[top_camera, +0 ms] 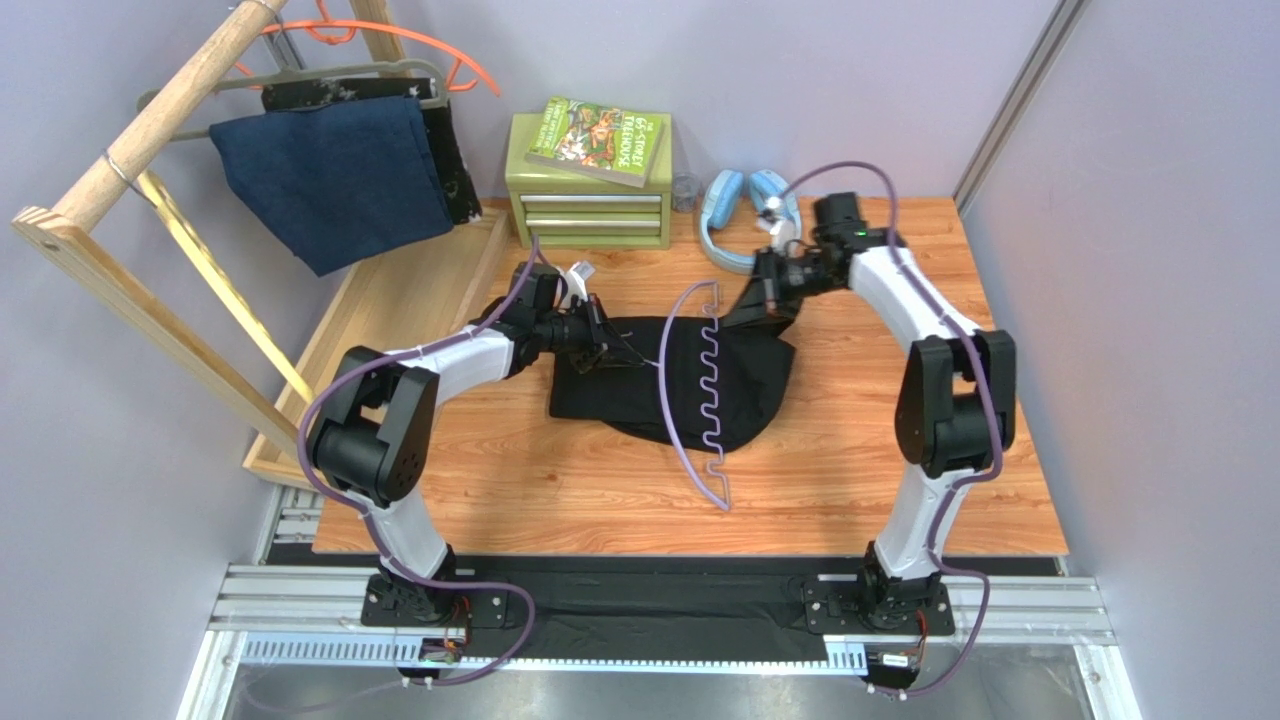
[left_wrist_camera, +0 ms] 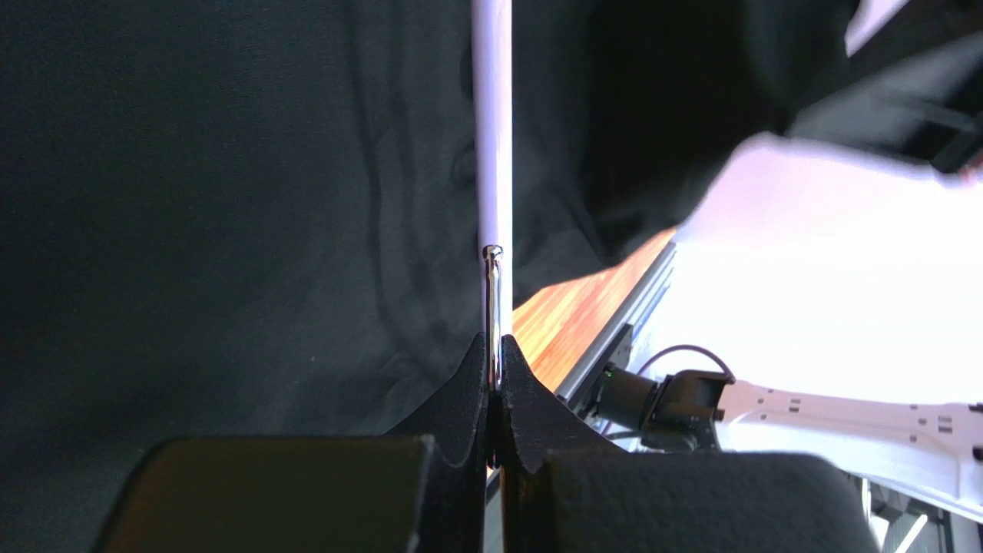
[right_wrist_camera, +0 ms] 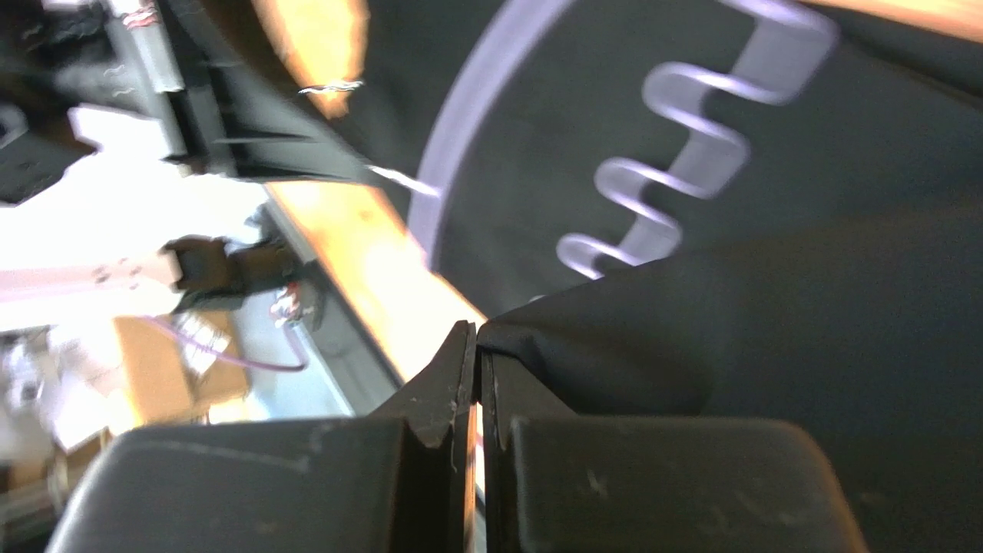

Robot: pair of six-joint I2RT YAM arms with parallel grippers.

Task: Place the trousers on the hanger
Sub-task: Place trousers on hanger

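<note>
Counter [top_camera: 836, 549] first: a wooden top with a green drawer box [top_camera: 589, 203] at its far edge, which I'll steer by. In front of that box and a little to its right lie the trousers [top_camera: 616, 398]. They are a bunched black heap, wider across than deep, and folded so that I can't tell which way the waist or cuffs point.

Across them, to the front right of the box, lies the hanger [top_camera: 709, 393]. Its long axis runs away from the box's edge toward the near edge of the counter. The wavy arm rests on the cloth, the bowed side bulges to the left, and the near tip overhangs onto the wood.

The left hand [left_wrist_camera: 493, 351], directly in front of the box, is pinched tight on a thin stem of the hanger, I'd guess to hold it steady. The right hand [right_wrist_camera: 475, 346], right of the box at the trousers' far edge, is clamped on a fold of black fabric. That looks to me like readiness to draw the cloth over the hanger's arm.
</note>
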